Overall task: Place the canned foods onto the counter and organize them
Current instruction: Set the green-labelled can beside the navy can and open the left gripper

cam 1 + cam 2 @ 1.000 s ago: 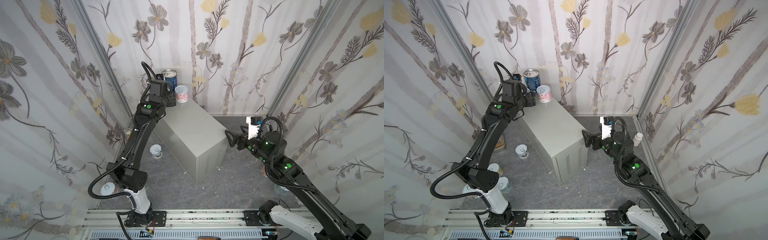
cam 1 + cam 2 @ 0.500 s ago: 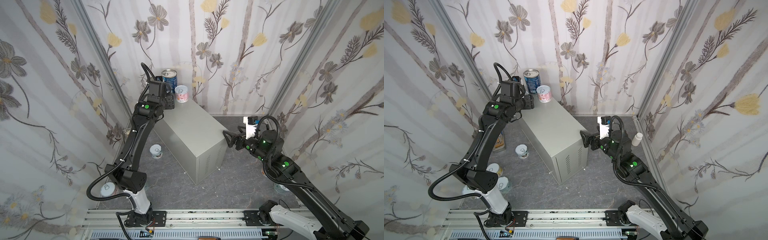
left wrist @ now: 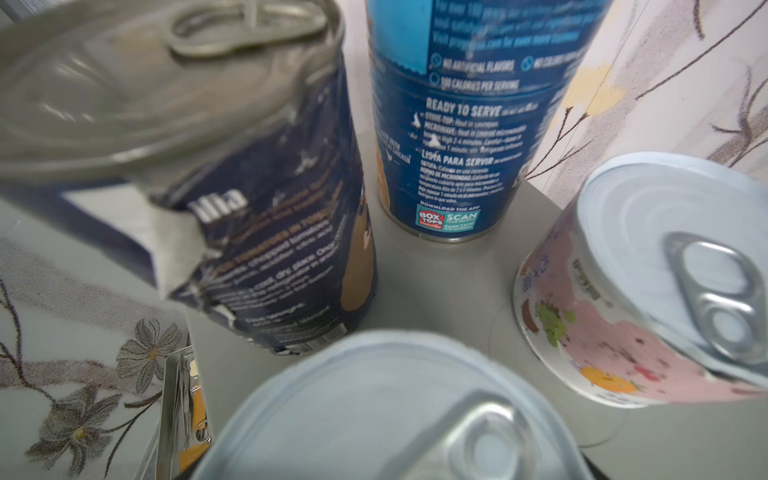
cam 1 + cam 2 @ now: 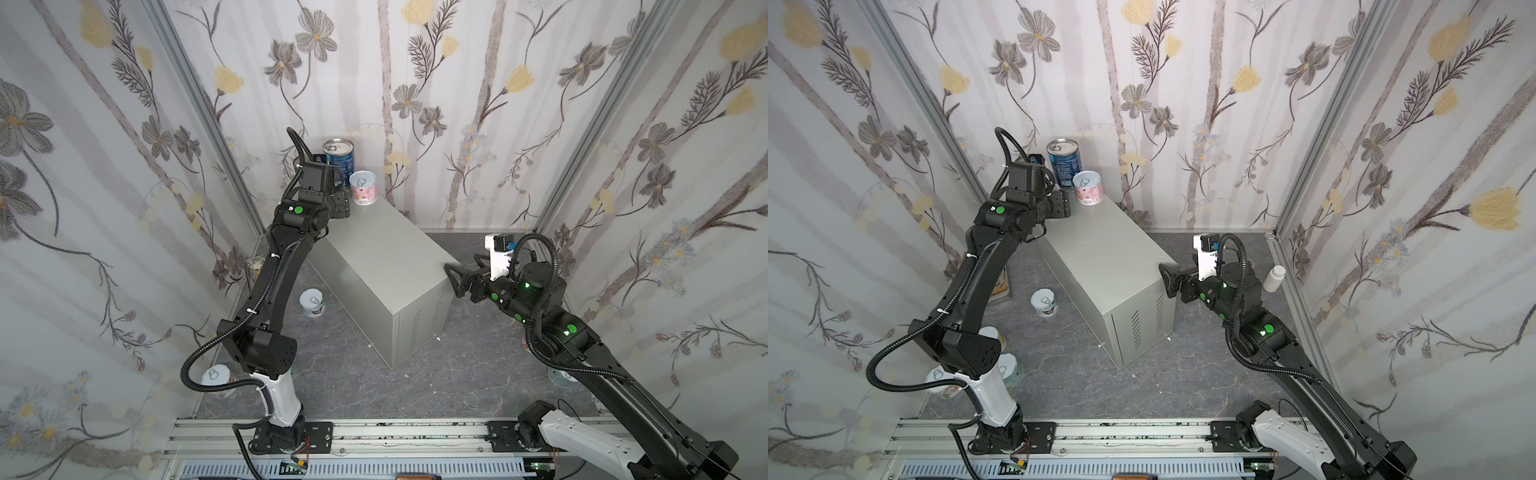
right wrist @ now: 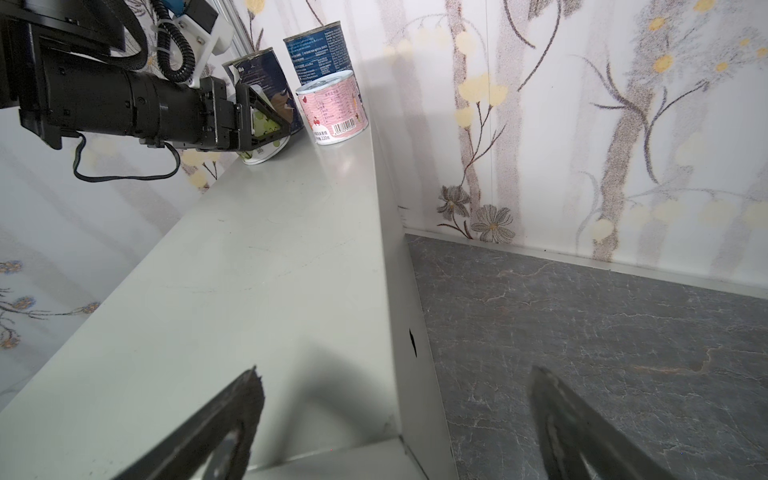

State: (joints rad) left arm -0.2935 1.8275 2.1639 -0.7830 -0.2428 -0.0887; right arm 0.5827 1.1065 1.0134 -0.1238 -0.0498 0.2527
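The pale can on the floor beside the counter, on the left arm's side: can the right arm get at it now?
Probably not. The counter stands between the open right pincer and that can, so it would have to reach across the whole top and down the far side.

A large light grey metal cabinet sits slantwise on the dark marbled floor. At its far corner stand a tall dark blue can and, just beside it, a short pink-labelled can. The left gripper reaches in next to them, its jaws hidden from here. The right gripper hangs by the vented end, jaws spread. A short pale-lidded can stands on the floor beside the cabinet, and a white plastic bottle stands near the right wall.
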